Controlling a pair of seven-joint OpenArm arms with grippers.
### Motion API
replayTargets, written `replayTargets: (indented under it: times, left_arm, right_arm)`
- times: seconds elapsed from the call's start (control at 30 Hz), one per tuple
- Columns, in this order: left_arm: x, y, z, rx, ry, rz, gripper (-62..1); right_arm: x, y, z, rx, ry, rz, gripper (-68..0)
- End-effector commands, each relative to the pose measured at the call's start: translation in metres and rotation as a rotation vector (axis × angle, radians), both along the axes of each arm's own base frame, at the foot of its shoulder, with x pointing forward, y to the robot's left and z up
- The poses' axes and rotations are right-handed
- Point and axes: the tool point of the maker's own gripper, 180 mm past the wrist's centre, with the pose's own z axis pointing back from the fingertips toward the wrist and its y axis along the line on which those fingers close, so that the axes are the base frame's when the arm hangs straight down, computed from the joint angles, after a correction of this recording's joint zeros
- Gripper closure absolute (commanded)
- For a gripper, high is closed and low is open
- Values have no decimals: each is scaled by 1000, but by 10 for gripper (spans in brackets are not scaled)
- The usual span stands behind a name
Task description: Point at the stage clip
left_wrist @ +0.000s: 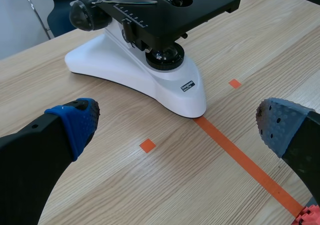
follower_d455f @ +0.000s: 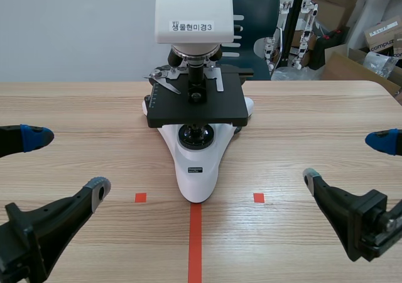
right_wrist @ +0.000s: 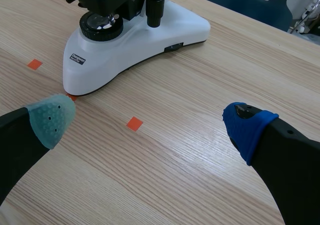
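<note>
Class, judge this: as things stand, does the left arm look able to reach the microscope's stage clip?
Probably yes: the stage clip lies on the microscope's left side, toward the open left gripper, with only bare table between.

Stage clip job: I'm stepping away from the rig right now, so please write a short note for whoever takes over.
Left gripper: open, holding nothing, low over the near left of the table.
Right gripper: open, holding nothing, low at the near right.
Microscope: upright mid-table, narrow end of its base toward the robot. The stage clip lies on the black stage, toward its left side.
Done: nothing yet; neither gripper is near the clip.
Left: bring one gripper up to the clip and point at it. The left is probably the better choice, since the clip sits on its side.
</note>
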Motion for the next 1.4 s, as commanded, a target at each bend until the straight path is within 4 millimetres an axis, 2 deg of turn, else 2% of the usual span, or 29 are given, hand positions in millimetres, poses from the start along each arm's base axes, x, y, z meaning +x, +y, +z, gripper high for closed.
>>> replayTargets:
  times: [0.0,0.73,0.93,1.03,1.1,1.37]
  left_arm:
    - [0,-4,10,-29,-24,0,-623]
    - [4,-4,13,-25,-42,-3,-623]
    - [8,-4,16,33,-72,-53,-620]
    - [8,-5,22,48,-101,-95,-404]
    - [8,-6,28,49,-128,-119,-301]
    - [27,-1,41,148,-213,-197,-101]
  right_arm:
    - [4,0,7,-3,-28,7,-679]
    - [4,0,7,-3,-28,7,-679]
    - [4,0,7,-3,-28,7,-679]
    - [4,0,7,-3,-28,7,-679]
    - [4,0,7,-3,-28,7,-679]
    - [4,0,7,-3,-28,7,-679]
